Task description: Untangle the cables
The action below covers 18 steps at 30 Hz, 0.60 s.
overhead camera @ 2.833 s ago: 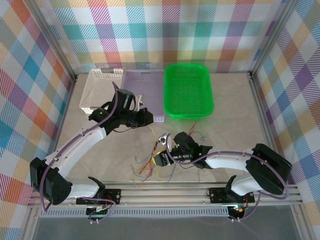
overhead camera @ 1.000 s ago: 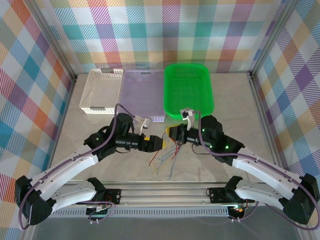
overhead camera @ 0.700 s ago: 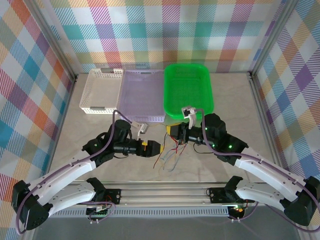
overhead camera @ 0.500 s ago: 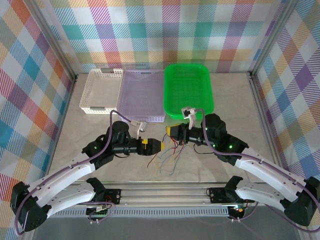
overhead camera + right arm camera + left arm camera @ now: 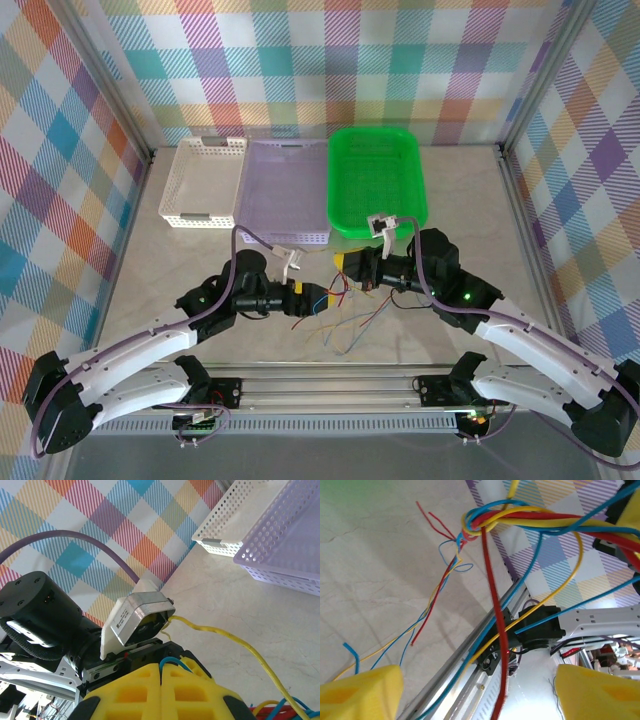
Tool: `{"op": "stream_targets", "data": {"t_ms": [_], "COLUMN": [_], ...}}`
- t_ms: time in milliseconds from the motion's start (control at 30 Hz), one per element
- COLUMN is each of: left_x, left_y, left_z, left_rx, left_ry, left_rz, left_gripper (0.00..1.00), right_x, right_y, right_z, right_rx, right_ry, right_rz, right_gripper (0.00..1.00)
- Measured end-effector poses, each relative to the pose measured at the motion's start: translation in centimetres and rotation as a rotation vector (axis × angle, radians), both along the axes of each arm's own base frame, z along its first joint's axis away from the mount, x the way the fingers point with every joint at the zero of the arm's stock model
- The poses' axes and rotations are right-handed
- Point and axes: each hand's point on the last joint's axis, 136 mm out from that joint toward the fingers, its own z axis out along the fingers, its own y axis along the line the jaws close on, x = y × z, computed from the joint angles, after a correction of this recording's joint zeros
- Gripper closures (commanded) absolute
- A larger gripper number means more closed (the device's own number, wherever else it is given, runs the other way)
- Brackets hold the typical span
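My right gripper (image 5: 343,266) is clamping the cables (image 5: 352,312), fingers pressed tight together, around the middle of the table (image 5: 180,260). Loose ends are trailing off toward 6 o'clock. My left gripper (image 5: 322,298) is sitting at its 7 o'clock, spread wide, strands passing between, nothing pinched.

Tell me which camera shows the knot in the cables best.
Left wrist: the knot sits close up, its red, yellow and blue strands distinct. Top external shows the cables as thin lines; right wrist catches a yellow strand.
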Motion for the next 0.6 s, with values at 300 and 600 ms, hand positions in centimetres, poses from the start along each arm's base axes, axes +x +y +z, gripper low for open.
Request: {"op": "stream_targets", "data": {"t_ms": [300, 600], "left_x": [-0.6, -1.1], "left_y": [-0.8, -1.1], "left_z": [0.3, 0.7], "left_rx": [-0.038, -0.055], "left_ry": [-0.019, -0.022], "left_rz": [-0.031, -0.051], "left_gripper": [0.49, 0.99], "right_x": [0.0, 0.0], "right_y": [0.0, 0.0], "right_z": [0.0, 0.0], "right_rx": [0.002, 0.002], "right_ry": [0.006, 0.007], "right_rz": [-0.002, -0.003], "right_gripper": [1.0, 1.0]}}
